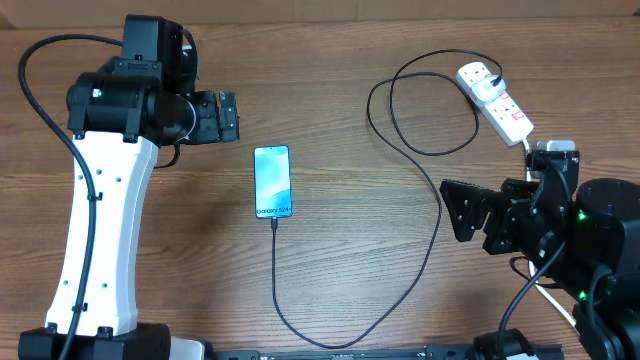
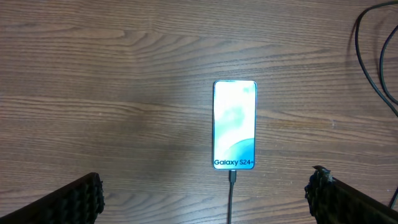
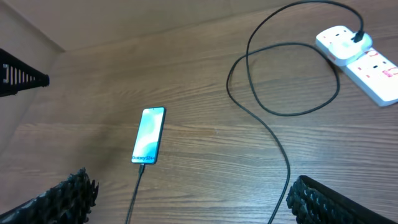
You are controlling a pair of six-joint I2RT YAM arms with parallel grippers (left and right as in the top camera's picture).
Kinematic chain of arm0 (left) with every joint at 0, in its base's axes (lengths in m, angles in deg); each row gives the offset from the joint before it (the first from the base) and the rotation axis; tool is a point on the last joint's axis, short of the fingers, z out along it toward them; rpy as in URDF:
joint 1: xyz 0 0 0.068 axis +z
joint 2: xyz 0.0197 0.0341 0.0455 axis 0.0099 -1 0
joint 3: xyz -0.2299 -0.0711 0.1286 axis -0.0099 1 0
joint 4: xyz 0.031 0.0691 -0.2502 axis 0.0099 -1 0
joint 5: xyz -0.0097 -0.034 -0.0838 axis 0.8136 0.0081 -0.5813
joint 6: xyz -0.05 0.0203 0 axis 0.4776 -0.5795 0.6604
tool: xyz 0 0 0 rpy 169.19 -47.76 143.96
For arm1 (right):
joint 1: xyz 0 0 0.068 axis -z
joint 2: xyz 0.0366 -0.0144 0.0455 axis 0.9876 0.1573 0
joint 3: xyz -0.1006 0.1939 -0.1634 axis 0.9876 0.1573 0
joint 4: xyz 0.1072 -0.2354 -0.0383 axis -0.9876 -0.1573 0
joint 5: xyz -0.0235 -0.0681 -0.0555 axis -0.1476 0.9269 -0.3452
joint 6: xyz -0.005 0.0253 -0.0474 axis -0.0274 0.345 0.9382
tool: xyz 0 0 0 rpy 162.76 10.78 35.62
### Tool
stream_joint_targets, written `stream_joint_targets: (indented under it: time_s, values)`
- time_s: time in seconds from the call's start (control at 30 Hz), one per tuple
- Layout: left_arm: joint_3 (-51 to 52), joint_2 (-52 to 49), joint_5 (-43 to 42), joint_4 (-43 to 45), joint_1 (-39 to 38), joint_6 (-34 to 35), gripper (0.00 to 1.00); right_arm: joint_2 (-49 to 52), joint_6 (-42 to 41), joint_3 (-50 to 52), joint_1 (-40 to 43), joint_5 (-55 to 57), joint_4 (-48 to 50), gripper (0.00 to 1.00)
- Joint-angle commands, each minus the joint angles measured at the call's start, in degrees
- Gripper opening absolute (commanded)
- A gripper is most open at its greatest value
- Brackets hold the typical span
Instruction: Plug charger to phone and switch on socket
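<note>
The phone [image 1: 272, 181] lies flat mid-table with a lit light-blue screen; it also shows in the left wrist view [image 2: 234, 124] and the right wrist view [image 3: 149, 135]. The black charger cable [image 1: 415, 290] has its tip plugged into the phone's near end [image 2: 232, 178]. It loops round to a white plug [image 1: 478, 76] seated in the white socket strip [image 1: 505, 110], seen too in the right wrist view [image 3: 373, 64]. My left gripper [image 1: 228, 116] is open and empty, left of the phone. My right gripper [image 1: 456, 210] is open and empty, right of the cable.
The cable forms a loop [image 1: 425, 105] on the wood table left of the socket. The socket's thick white cord [image 1: 545, 150] runs toward my right arm. Bare wood table surface [image 1: 340, 100] lies between phone and cable loop.
</note>
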Motion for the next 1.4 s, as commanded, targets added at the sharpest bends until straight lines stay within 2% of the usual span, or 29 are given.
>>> stream_joint_targets:
  time_s: [0.0, 0.13, 0.27, 0.4, 0.43, 0.67, 0.93, 1.37]
  values:
    - [-0.9, -0.1, 0.6, 0.0, 0.2, 0.6, 0.99, -0.1, 0.3, -1.3, 0.2, 2.3, 1.9, 1.00]
    - [-0.9, -0.1, 0.6, 0.0, 0.2, 0.6, 0.99, -1.4, 0.3, 1.7, 0.9, 6.3, 9.7, 1.00]
    - [-0.9, -0.1, 0.6, 0.0, 0.2, 0.6, 1.00, -6.9, 1.4, 9.5, 3.3, 8.0, 20.5, 1.00]
    - [-0.9, -0.1, 0.6, 0.0, 0.2, 0.6, 1.00, -15.4, 1.8, 22.1, 5.0, 8.0, 33.6, 1.00]
    - [-0.9, -0.1, 0.6, 0.0, 0.2, 0.6, 1.00, -19.1, 1.8, 28.1, 5.6, 8.0, 39.0, 1.00]
    - [-0.9, -0.1, 0.6, 0.0, 0.2, 0.6, 1.00, -31.6, 1.7, 48.3, 5.8, 7.9, 55.1, 1.00]
    - [-0.9, -0.1, 0.6, 0.0, 0.2, 0.6, 1.00, -41.7, 1.5, 62.5, 5.8, 7.9, 62.2, 1.00]
    - [-0.9, -0.1, 0.6, 0.0, 0.2, 0.6, 1.00, -47.2, 1.5, 71.1, 5.4, 7.5, 62.9, 1.00]
